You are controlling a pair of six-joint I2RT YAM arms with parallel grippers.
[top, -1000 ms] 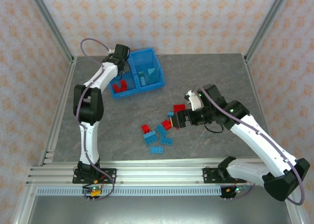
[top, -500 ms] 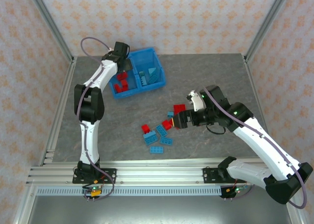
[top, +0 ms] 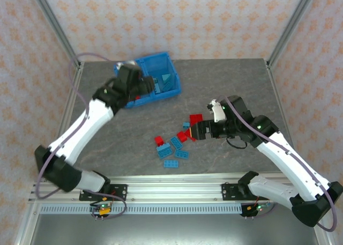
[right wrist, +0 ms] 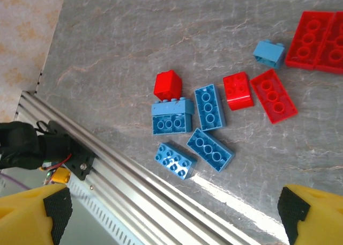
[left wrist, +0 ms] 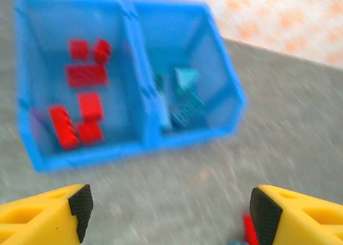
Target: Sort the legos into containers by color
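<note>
Loose legos (right wrist: 209, 108), red and light blue, lie clustered on the grey table (right wrist: 134, 30), well apart from the bright blue bin (left wrist: 221, 81). Inside the bin, red bricks (left wrist: 86, 105) fill one compartment and light blue bricks (left wrist: 179, 103) the other. The left gripper (left wrist: 170, 205) hangs near the bin, jaws spread wide and empty. The right gripper (right wrist: 174, 213) hovers over the cluster, equally wide and empty. The bricks look light, rigid and slick, so pinching an outlying one across its flat side walls seems safest.
</note>
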